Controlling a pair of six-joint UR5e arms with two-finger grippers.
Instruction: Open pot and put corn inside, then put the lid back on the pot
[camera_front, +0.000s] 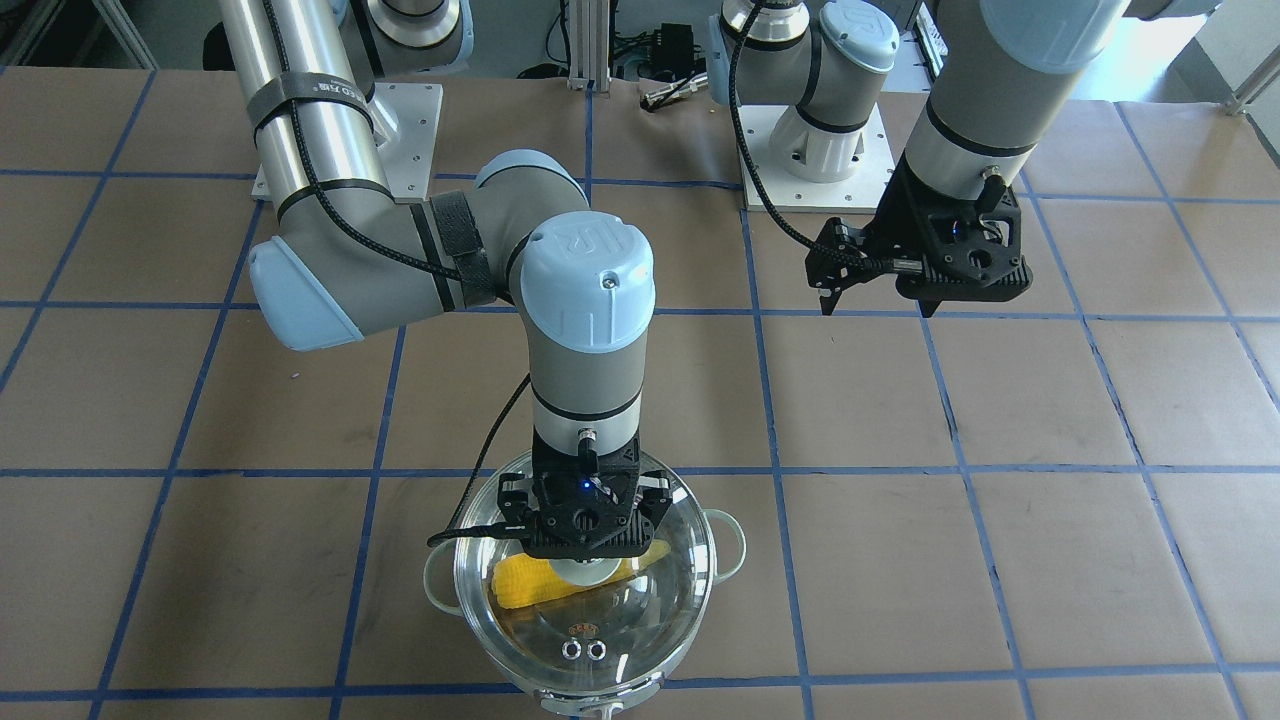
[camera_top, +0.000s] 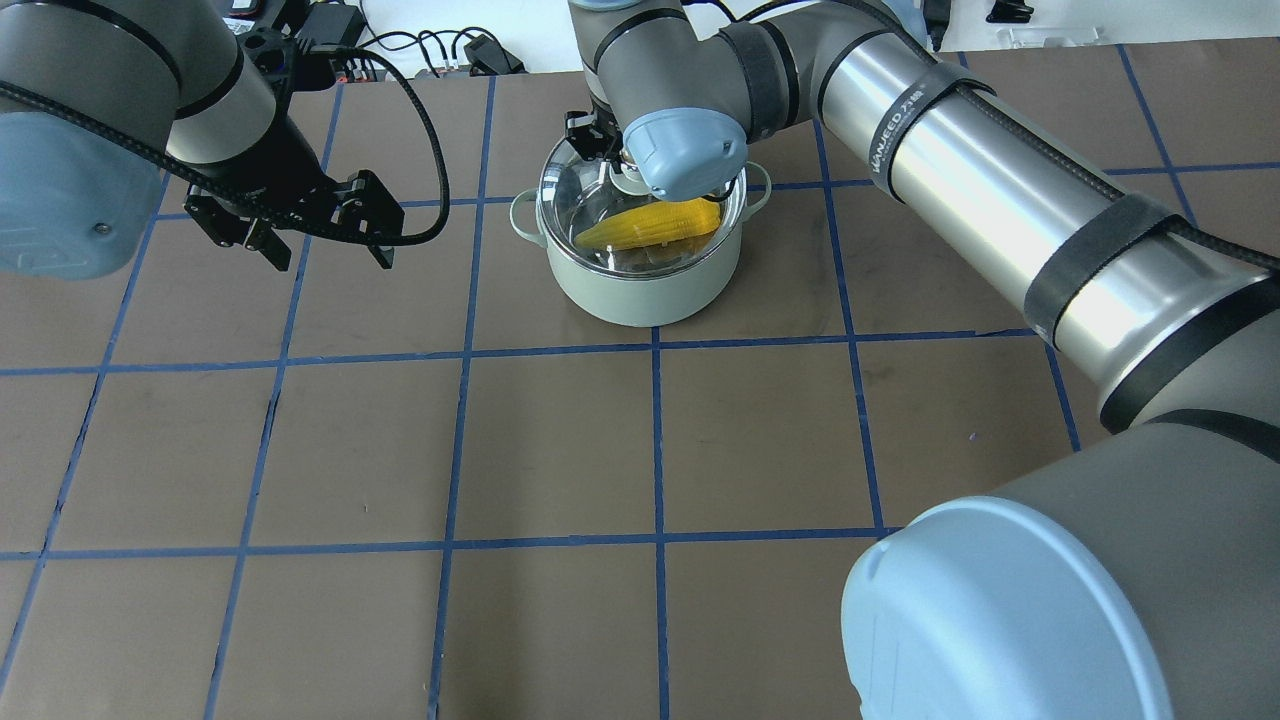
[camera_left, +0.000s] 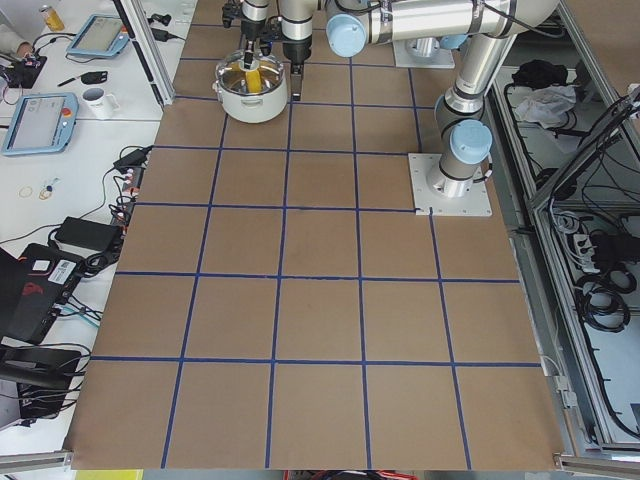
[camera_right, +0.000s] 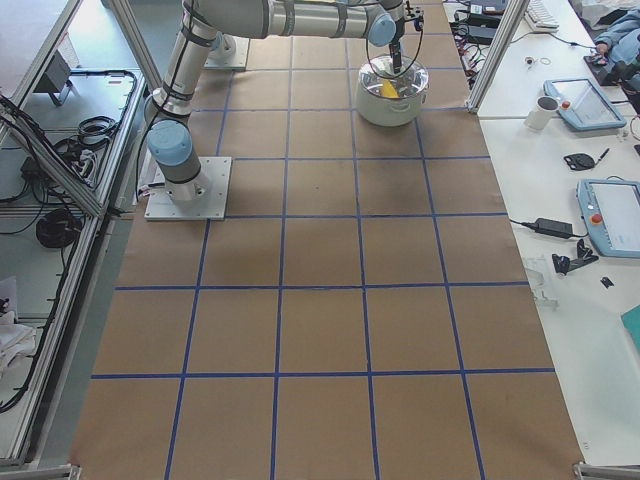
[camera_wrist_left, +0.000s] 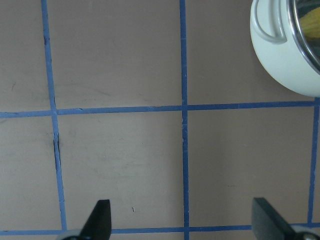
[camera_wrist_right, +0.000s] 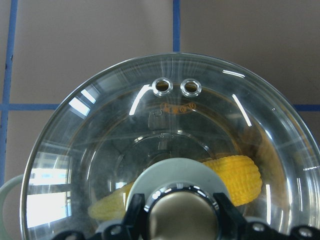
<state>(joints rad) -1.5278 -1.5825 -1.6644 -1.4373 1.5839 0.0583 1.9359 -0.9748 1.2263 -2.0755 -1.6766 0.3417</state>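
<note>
- Right now, you have the round pot (camera_top: 640, 290), shiny steel inside and pale mint-green outside, standing on the brown paper-covered table (camera_top: 560, 450) with its blue tape grid, on the far side from the robot's base and nearer the right arm.
- The round clear glass domed lid (camera_front: 625, 620) covers the pot's mouth. In the overhead view its edge lines up with the pot's rim and it looks level.
- You can see the bright yellow ear of corn (camera_front: 530, 585) through the glass. It lies on its side inside the pot, crossing under the lid's centre.
- The right gripper (camera_wrist_right: 180, 220) points straight down over the lid's middle. Its two black fingers (camera_wrist_right: 134, 215) are drawn in narrow and press on either side of the beige ball knob (camera_wrist_right: 180, 212), which sits on a pale grey-green base.
- The lid's two small metal-ringed vent holes (camera_wrist_right: 176, 87) lie side by side, away from the fingers.
- One loop side handle (camera_wrist_left: 267, 25) of the pot shows at the top corner of the left wrist view.
- The left gripper (camera_front: 880, 300) hangs above bare table, well apart from the pot. Its fingers (camera_wrist_left: 100, 220) are spread wide with nothing between them.
</note>
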